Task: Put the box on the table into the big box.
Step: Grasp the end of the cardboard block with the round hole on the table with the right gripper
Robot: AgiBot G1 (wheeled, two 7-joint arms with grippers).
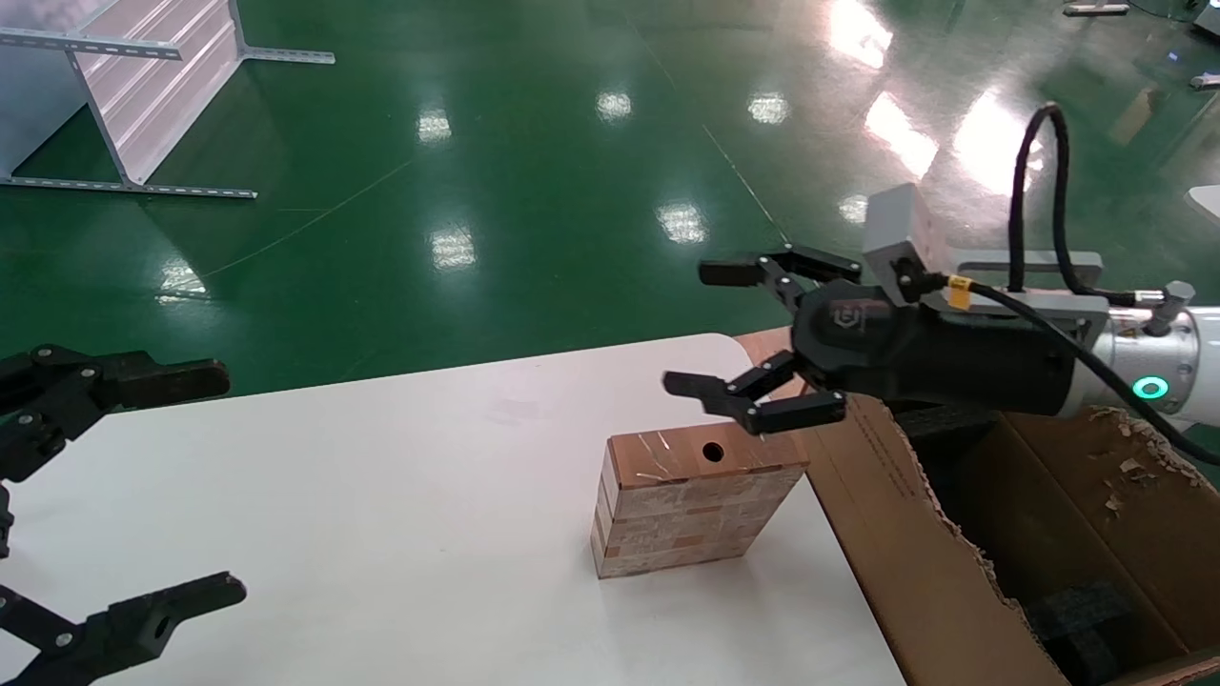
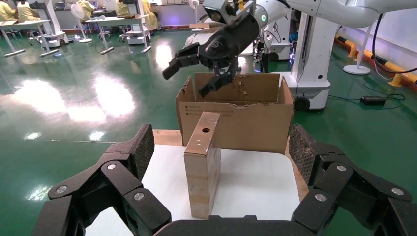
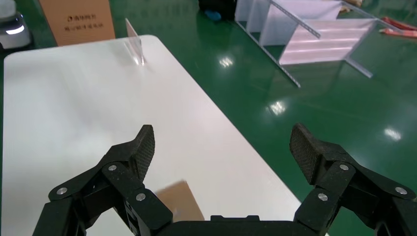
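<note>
The box (image 1: 691, 500) stands on its long edge near the right end of the white table (image 1: 381, 495), its narrow face with the round hole turned up. My right gripper (image 1: 699, 329) hovers open just above and behind it, holding nothing. The right wrist view shows these fingers (image 3: 223, 140) spread wide, with a corner of the box (image 3: 179, 201) below. The big box (image 1: 915, 553) sits off the table's right end, torn flaps up and black foam (image 1: 1077, 615) inside. My left gripper (image 1: 221, 484) waits open at the table's left end. From there it (image 2: 221, 145) faces the box (image 2: 201, 162) and the big box (image 2: 246, 123).
Green shiny floor lies beyond the table's far edge. A metal shelf frame (image 1: 143, 95) stands on the floor at far left. In the right wrist view a clear stand (image 3: 135, 46) is on the table's far end, with another carton (image 3: 78, 19) behind it.
</note>
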